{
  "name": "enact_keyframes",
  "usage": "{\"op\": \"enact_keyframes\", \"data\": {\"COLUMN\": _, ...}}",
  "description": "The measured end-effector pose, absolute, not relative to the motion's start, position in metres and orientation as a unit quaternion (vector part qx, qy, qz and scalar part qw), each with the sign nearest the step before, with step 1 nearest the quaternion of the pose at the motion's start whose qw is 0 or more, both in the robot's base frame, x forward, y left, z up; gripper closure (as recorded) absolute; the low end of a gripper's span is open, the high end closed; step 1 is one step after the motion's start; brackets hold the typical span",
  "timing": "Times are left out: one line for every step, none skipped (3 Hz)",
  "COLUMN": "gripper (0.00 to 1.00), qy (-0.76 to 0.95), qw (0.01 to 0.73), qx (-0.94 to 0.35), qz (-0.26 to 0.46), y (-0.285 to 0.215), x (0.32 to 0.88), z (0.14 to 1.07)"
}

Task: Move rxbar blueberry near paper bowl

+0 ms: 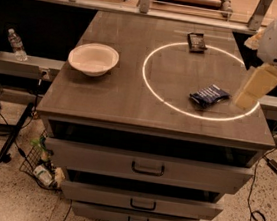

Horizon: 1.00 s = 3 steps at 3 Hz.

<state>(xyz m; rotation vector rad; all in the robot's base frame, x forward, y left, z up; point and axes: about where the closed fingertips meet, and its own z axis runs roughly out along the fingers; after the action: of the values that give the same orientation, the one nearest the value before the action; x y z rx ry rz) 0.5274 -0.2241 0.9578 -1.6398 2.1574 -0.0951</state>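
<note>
Crinkly, flat navy-blue rxbar blueberry (pixel 209 95) looks light and slippery; we'd pinch across its narrow width. Cream gripper (pixel 246 97) hangs just right of it; whether it is clenched we cannot tell.

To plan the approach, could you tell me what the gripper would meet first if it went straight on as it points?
Probably the tabletop just beside the blue bar. The gripper hangs over that spot, pointing down, but depth is unclear.

rxbar blueberry (pixel 209 95): navy wrapper, white print, lying flat, askew | paper bowl (pixel 93 58): off-white, upright, well apart to its left | gripper (pixel 252 90): just right of the rxbar blueberry
</note>
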Motion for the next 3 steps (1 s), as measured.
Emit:
{"op": "enact_keyframes", "data": {"gripper": 0.00, "qy": 0.783, "qw": 0.236, "qx": -0.576, "qz": -0.014, "y": -0.220, "x": 0.565, "z": 0.921}}
{"op": "enact_keyframes", "data": {"gripper": 0.00, "qy": 0.786, "qw": 0.247, "qx": -0.566, "qz": -0.004, "y": -0.221, "x": 0.583, "z": 0.893}}
{"op": "enact_keyframes", "data": {"gripper": 0.00, "qy": 0.791, "qw": 0.254, "qx": -0.557, "qz": 0.004, "y": -0.224, "x": 0.597, "z": 0.863}}
